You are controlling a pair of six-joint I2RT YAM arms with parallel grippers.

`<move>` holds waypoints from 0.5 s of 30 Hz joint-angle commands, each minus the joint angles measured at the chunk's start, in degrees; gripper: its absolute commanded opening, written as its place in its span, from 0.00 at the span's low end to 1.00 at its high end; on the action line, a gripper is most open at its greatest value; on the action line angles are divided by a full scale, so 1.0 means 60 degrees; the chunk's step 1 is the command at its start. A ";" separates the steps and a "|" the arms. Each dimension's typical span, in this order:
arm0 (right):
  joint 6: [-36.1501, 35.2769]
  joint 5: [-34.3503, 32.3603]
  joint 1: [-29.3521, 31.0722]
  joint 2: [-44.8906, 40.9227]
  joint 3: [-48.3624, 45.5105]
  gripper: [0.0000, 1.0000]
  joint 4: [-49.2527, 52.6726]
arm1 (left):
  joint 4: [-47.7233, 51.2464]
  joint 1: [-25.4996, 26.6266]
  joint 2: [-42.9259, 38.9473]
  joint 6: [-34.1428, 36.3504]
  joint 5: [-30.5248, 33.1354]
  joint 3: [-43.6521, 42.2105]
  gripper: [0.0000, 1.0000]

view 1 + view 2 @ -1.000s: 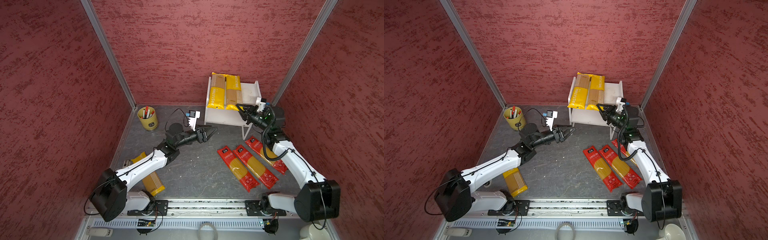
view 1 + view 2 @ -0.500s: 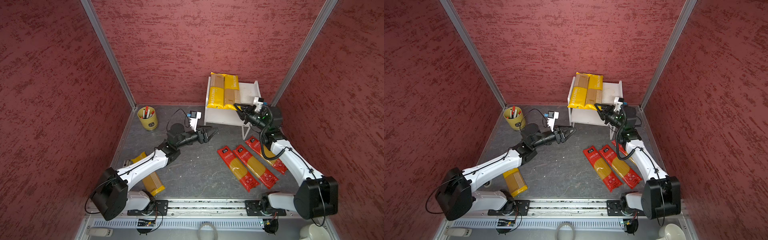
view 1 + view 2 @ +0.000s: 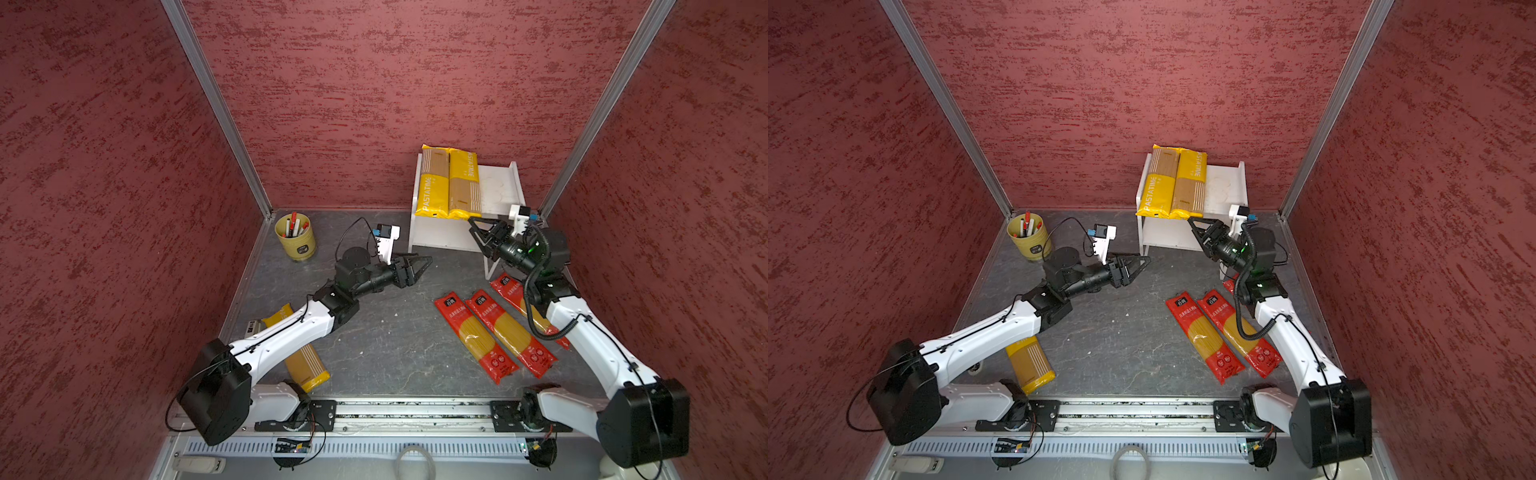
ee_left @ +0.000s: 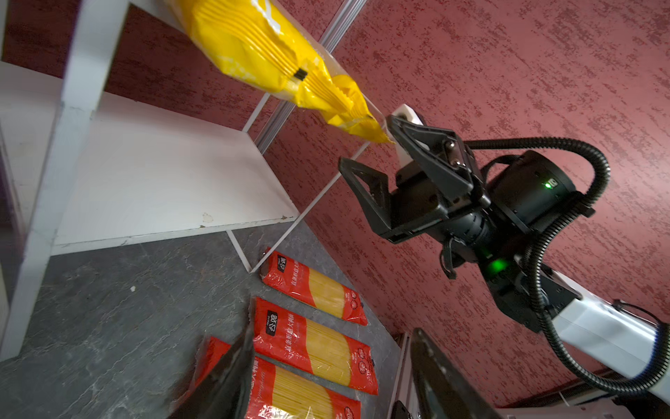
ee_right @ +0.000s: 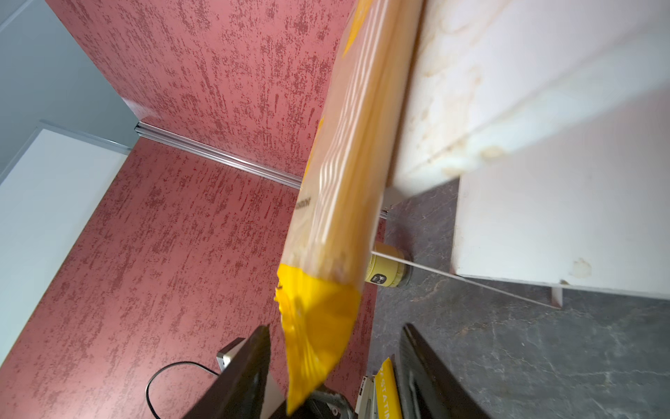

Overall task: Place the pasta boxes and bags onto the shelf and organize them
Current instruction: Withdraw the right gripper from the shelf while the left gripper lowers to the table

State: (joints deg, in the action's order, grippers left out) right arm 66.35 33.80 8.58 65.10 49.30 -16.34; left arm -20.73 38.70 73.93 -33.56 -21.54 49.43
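Two yellow PASTATIME packs (image 3: 432,183) (image 3: 463,183) lie side by side on the white shelf's top board (image 3: 498,187) (image 3: 1225,187), their near ends overhanging. My right gripper (image 3: 476,230) (image 5: 337,328) is open at the right pack's overhanging end (image 5: 319,326), which hangs between its fingers without touching. A third yellow pack (image 3: 305,365) (image 3: 1030,363) lies on the floor under my left arm. Three red packs (image 3: 473,336) (image 3: 509,332) (image 3: 519,299) lie by the right arm. My left gripper (image 3: 422,268) (image 4: 333,330) hovers open and empty left of the shelf.
A yellow-green cup of pens (image 3: 296,239) (image 3: 1029,239) stands at the back left corner. The shelf's lower board (image 4: 163,181) carries nothing. Red textured walls close in three sides, and the arm bases sit on a rail along the front edge.
The right gripper has opened and let go of the right yellow pack, which now rests on the top board. The left arm has hardly moved.
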 commanded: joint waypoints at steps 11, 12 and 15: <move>-0.1325 -0.2029 0.1781 -0.1494 -0.2519 0.52 0.1024 | 0.4259 -0.1178 0.0048 -0.1043 0.2264 -0.0595 0.67; -0.1449 -0.2360 0.2160 -0.1416 -0.2605 0.51 0.1087 | 0.4361 -0.1403 -0.0007 -0.1232 0.2117 -0.0892 0.67; -0.1743 -0.3349 0.3354 -0.0900 -0.2774 0.49 0.1113 | 0.5081 -0.1586 -0.0455 -0.1089 0.2403 -0.1412 0.67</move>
State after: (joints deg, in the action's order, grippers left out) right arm 58.61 21.41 24.25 58.11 32.86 -10.07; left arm 1.13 29.36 73.25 -38.35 -9.23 43.03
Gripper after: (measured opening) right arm 0.491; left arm 0.670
